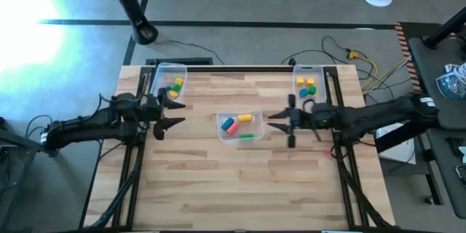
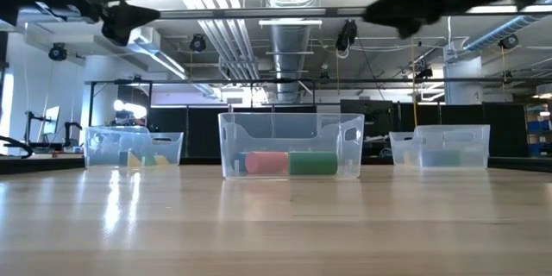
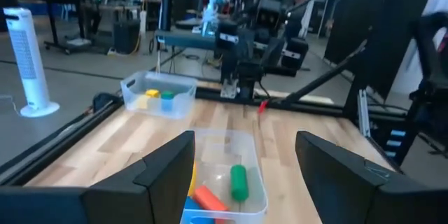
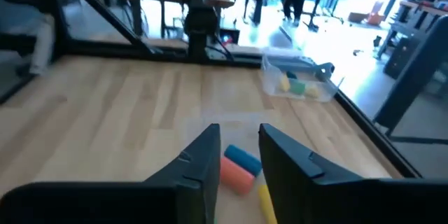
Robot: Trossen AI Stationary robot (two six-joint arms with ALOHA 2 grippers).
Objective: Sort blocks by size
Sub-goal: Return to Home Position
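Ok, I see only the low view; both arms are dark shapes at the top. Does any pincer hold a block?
Observer: No. In the wrist views, the left pincer and right pincer are open and empty.
Operator: Where are they?
Observer: From above, one on each side of the middle bin, tips toward it.
Operator: In it I see a red block and a green block. More?
Observer: Yes, a yellow block and a blue block.
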